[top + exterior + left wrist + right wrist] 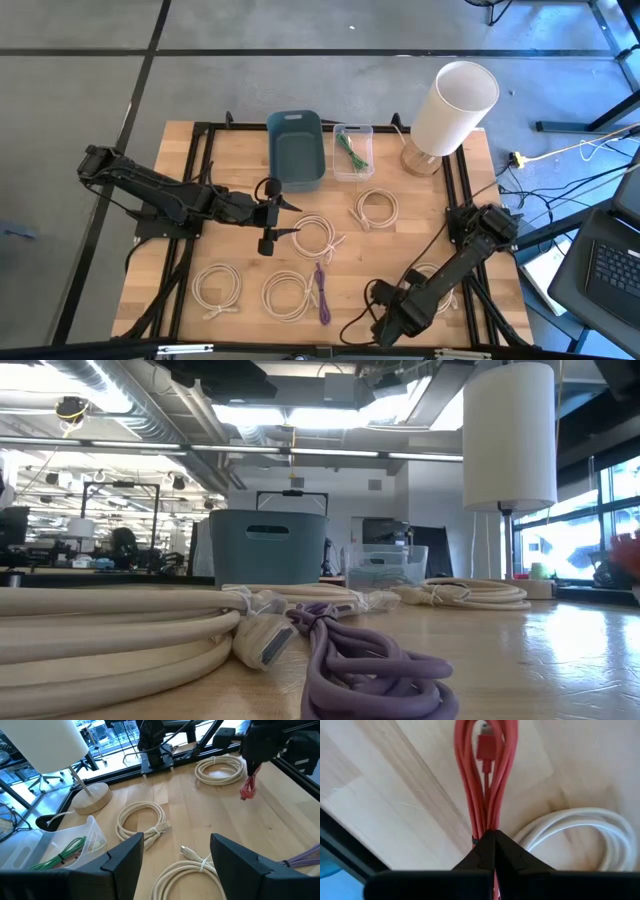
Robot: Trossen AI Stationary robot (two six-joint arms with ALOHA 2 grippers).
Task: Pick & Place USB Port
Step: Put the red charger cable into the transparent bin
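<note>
A red USB cable (487, 775), bundled into a long loop with its plug (485, 745) in the middle, is at the table's near right. My right gripper (492, 840) is shut on it. The left wrist view shows that gripper (252, 767) from afar with the red bundle (248, 789) below it. In the high view the right arm (430, 285) hides the cable. My left gripper (175, 870) hovers open over the table's middle left (280, 218), touching nothing. The blue bin (296, 148) stands at the far edge. My right gripper pinches several strands at one end of the red bundle between its two fingers. The fingers come from above and point down. The bundle stretches away from them along its length. Whether its far end (244, 797) touches the table I cannot tell.
Several white cable coils (376, 209) (217, 287) and a purple cable (321, 290) lie on the wooden table. One white coil (580, 835) lies right beside the red bundle. A clear box with a green cable (352, 150) and a white lamp (455, 105) stand at the far edge.
</note>
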